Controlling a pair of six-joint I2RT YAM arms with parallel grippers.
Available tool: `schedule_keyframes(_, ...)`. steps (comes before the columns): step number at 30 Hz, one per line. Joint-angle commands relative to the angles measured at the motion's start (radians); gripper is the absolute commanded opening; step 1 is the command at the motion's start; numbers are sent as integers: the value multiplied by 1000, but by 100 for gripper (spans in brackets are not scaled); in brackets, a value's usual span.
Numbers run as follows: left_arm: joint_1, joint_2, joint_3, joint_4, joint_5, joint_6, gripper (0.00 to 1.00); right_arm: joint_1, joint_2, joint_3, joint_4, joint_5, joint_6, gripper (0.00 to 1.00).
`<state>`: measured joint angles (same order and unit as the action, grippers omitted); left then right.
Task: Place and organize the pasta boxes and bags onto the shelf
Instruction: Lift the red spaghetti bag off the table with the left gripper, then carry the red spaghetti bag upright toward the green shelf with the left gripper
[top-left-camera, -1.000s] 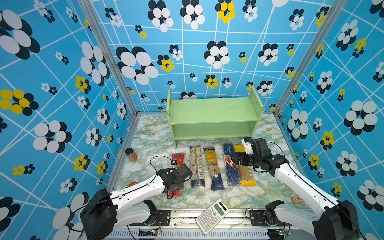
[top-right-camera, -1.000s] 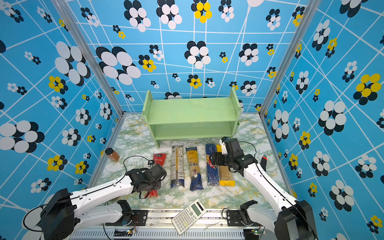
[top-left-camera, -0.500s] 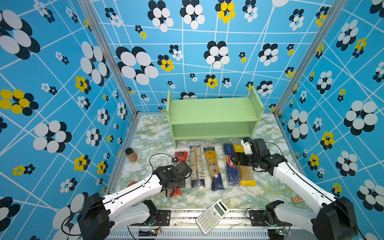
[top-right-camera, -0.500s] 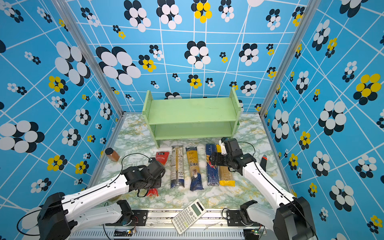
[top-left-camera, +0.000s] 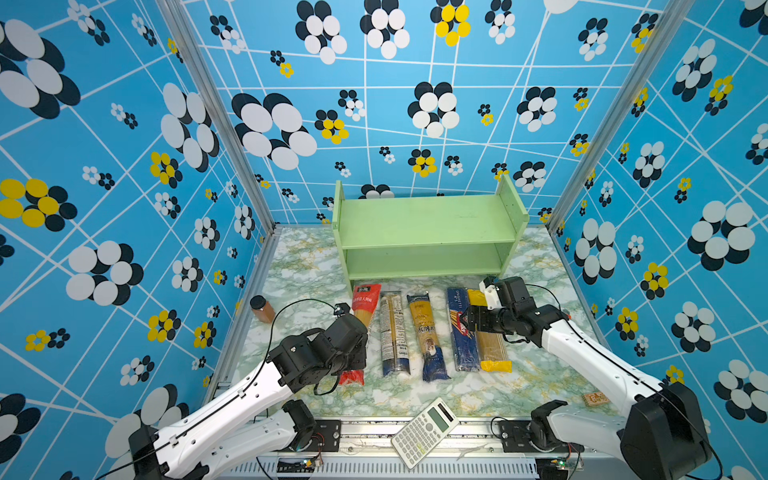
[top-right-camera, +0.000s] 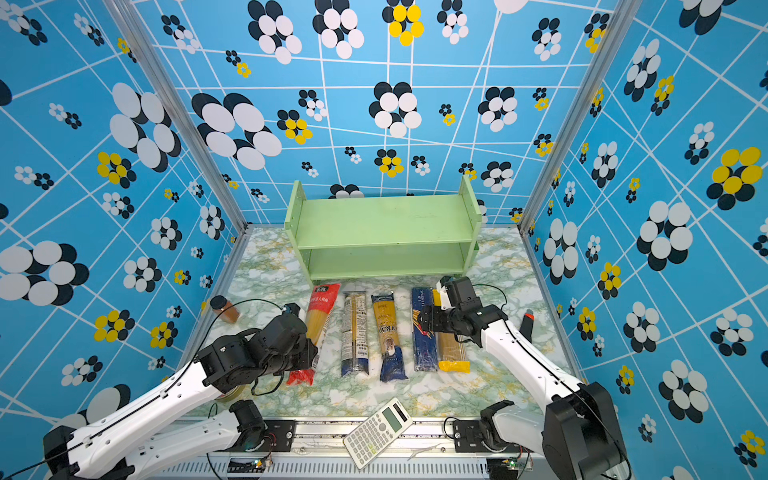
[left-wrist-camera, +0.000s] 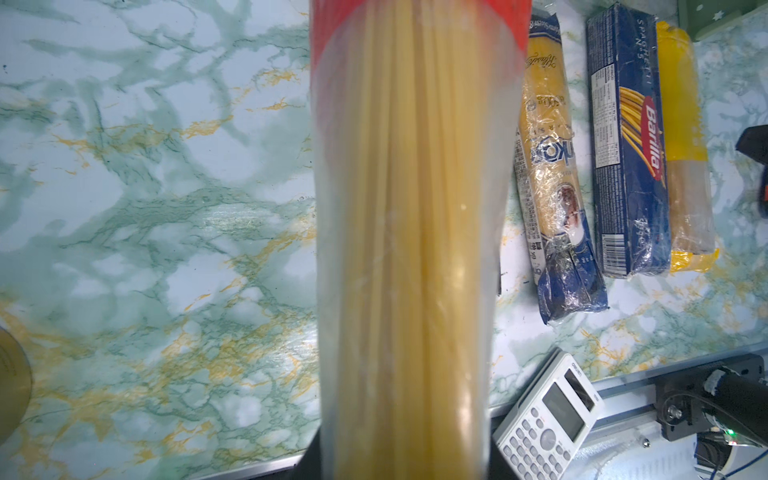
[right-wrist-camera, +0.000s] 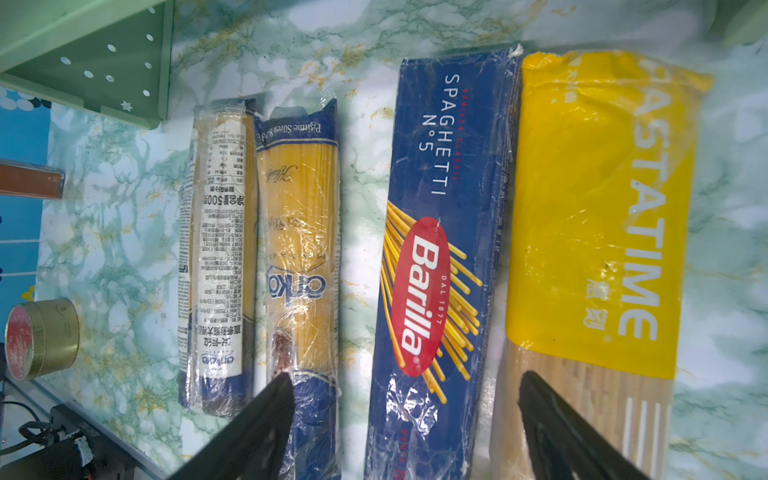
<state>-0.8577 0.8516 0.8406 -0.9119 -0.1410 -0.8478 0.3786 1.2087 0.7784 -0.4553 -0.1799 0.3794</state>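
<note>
The light-green shelf (top-left-camera: 428, 224) (top-right-camera: 386, 224) stands at the back with both tiers bare. In front lie the pasta packs in a row. My left gripper (top-left-camera: 356, 355) (top-right-camera: 309, 353) (left-wrist-camera: 405, 465) is shut on the red-ended clear bag (top-left-camera: 365, 303) (top-right-camera: 322, 307) (left-wrist-camera: 407, 208). Then come the clear/navy bag (top-left-camera: 392, 332) (right-wrist-camera: 216, 249), the yellow-navy bag (top-left-camera: 426, 332) (left-wrist-camera: 548, 174) (right-wrist-camera: 299, 232), the dark blue Barilla box (top-left-camera: 465, 353) (left-wrist-camera: 627, 166) (right-wrist-camera: 449, 208) and the yellow bag (top-left-camera: 492, 353) (right-wrist-camera: 598, 208). My right gripper (top-left-camera: 471, 322) (top-right-camera: 428, 322) (right-wrist-camera: 406, 376) hangs open over the Barilla box.
A white calculator (top-left-camera: 426, 432) (left-wrist-camera: 548, 415) lies at the front edge on the rail. A brown jar (top-left-camera: 262, 308) stands by the left wall. A gold tin (right-wrist-camera: 41, 336) sits under my left arm. A small wooden block (top-left-camera: 595, 399) lies at the front right.
My left gripper still holds the red-ended bag, and the bag's far end now reaches closer to the shelf. The right arm has not moved.
</note>
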Motion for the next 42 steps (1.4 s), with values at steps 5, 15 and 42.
schedule_keyframes(5, -1, -55, 89, 110, 109, 51, 11, 8, 9, -13, 19, 17, -2, 87)
schedule_keyframes(15, 0, -61, 167, 134, 256, 111, 11, 8, 5, -20, 15, 19, -1, 87)
schedule_keyframes(42, 2, -57, 250, 327, 492, 133, 11, 8, -17, -33, 2, 30, -9, 87)
